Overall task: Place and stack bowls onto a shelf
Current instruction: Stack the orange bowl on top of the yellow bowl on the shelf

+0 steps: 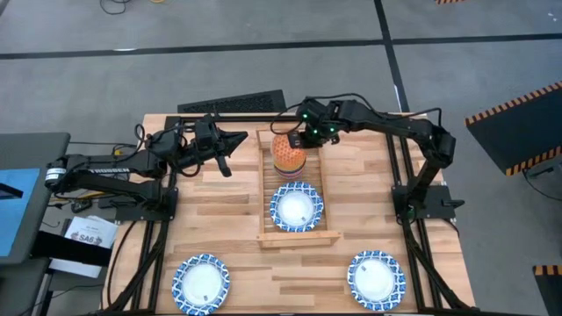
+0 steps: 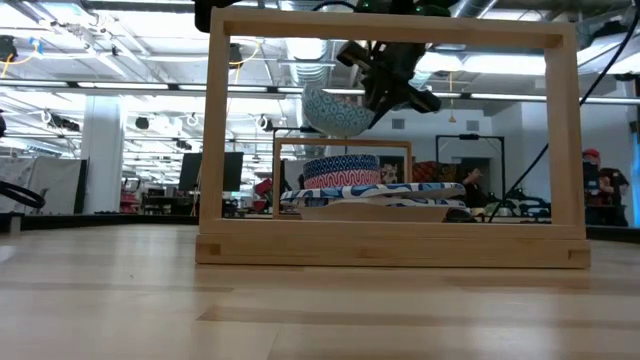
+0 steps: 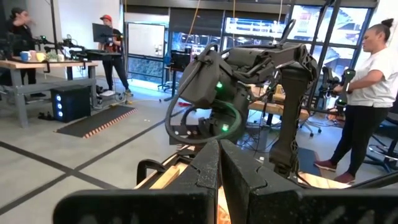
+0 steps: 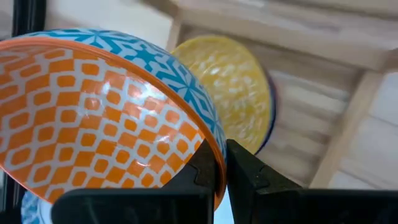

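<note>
My right gripper (image 1: 297, 139) is shut on a small deep bowl (image 1: 288, 155), orange-and-white inside and blue-patterned outside. It holds the bowl above the far end of the light-wood shelf (image 1: 266, 189). In the right wrist view, a yellow bowl (image 4: 233, 87) sits under the held bowl. The low view shows a stack of small bowls (image 2: 340, 170) on the shelf below the held bowl (image 2: 335, 110). A wide blue-and-white bowl (image 1: 296, 207) rests on the shelf's near half. Two more wide bowls (image 1: 201, 283) (image 1: 376, 277) lie on the table near its near edge. My left gripper (image 1: 230, 147) is shut and hovers left of the shelf's far end. My right gripper pinches the bowl's rim (image 4: 213, 138), with one finger inside the bowl and one outside. The fingers come from above and from the table's right. The bowl is lifted clear and tilted, hanging over the stack (image 2: 340, 170).
A black mat (image 1: 233, 104) lies on the floor beyond the table's far edge. The shelf's raised side rails (image 2: 215, 140) frame the stack. People stand in the room beyond the table (image 3: 373, 93). Bare planks lie between the two near bowls and left of the shelf.
</note>
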Robot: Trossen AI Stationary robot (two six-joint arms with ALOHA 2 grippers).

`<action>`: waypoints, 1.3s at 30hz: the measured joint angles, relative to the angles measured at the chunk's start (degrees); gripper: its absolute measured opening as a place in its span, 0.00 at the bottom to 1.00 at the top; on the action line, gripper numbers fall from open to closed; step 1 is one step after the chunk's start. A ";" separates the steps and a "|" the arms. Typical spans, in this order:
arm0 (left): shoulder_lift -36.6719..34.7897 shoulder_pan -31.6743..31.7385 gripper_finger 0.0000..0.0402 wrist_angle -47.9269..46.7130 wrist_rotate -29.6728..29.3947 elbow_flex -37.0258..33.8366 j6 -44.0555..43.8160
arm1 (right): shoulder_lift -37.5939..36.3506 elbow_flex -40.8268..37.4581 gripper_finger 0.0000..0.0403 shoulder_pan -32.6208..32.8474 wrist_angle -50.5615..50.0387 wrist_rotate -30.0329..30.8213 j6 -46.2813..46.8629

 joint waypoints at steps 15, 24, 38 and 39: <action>0.00 0.00 0.00 -0.45 0.00 0.04 -2.13 | 5.40 0.00 0.10 -0.29 -1.14 1.80 4.45; 0.02 0.00 0.00 -1.47 0.09 0.04 -3.06 | 6.12 -0.02 0.15 -0.99 -2.60 1.67 4.47; 0.02 0.00 0.00 -1.42 0.13 0.04 -2.86 | 5.07 -0.02 0.38 -0.95 -1.60 -0.23 1.08; 0.02 0.00 0.00 -1.44 0.13 0.04 -2.84 | 4.79 -0.04 0.41 -1.06 -1.93 -0.86 0.30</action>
